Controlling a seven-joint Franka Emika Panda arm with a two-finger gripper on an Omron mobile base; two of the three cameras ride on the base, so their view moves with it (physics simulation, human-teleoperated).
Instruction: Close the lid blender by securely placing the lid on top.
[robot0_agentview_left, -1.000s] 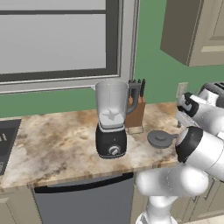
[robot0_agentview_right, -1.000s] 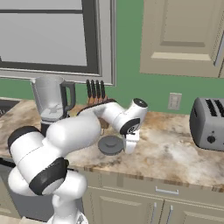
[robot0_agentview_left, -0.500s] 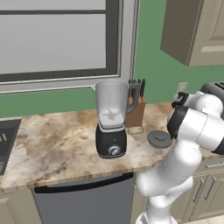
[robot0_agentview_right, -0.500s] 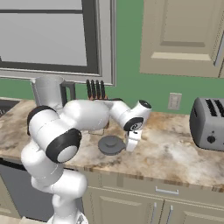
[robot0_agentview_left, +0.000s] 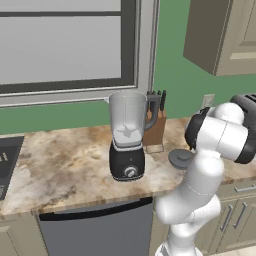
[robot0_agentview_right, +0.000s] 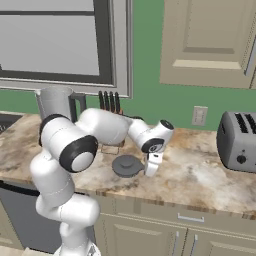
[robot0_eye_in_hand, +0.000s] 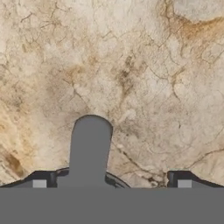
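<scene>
The blender (robot0_agentview_left: 127, 136) stands on the counter, its clear jar open at the top, on a black base with a silver dial. Its jar (robot0_agentview_right: 54, 103) shows behind my arm in the right base view. The dark grey lid (robot0_agentview_right: 127, 165) lies flat on the counter to the blender's right, also seen as a disc (robot0_agentview_left: 180, 157) beside my arm. My gripper (robot0_agentview_right: 150, 171) points down at the lid's right edge, open and holding nothing. In the hand view the gripper (robot0_eye_in_hand: 111, 183) has its fingertips (robot0_eye_in_hand: 39, 183) far apart, with a grey raised part of the lid (robot0_eye_in_hand: 89, 151) between them over the marbled counter.
A wooden knife block (robot0_agentview_left: 156, 125) stands just behind and right of the blender. A silver toaster (robot0_agentview_right: 238, 140) sits at the counter's right end. A wall socket (robot0_agentview_right: 199, 115) is behind the lid. The counter's front edge (robot0_agentview_right: 165, 199) runs close below the gripper.
My arm has folded and its elbow has swung up and over, while the gripper stayed low by the lid's right edge. The lid and blender have not moved.
</scene>
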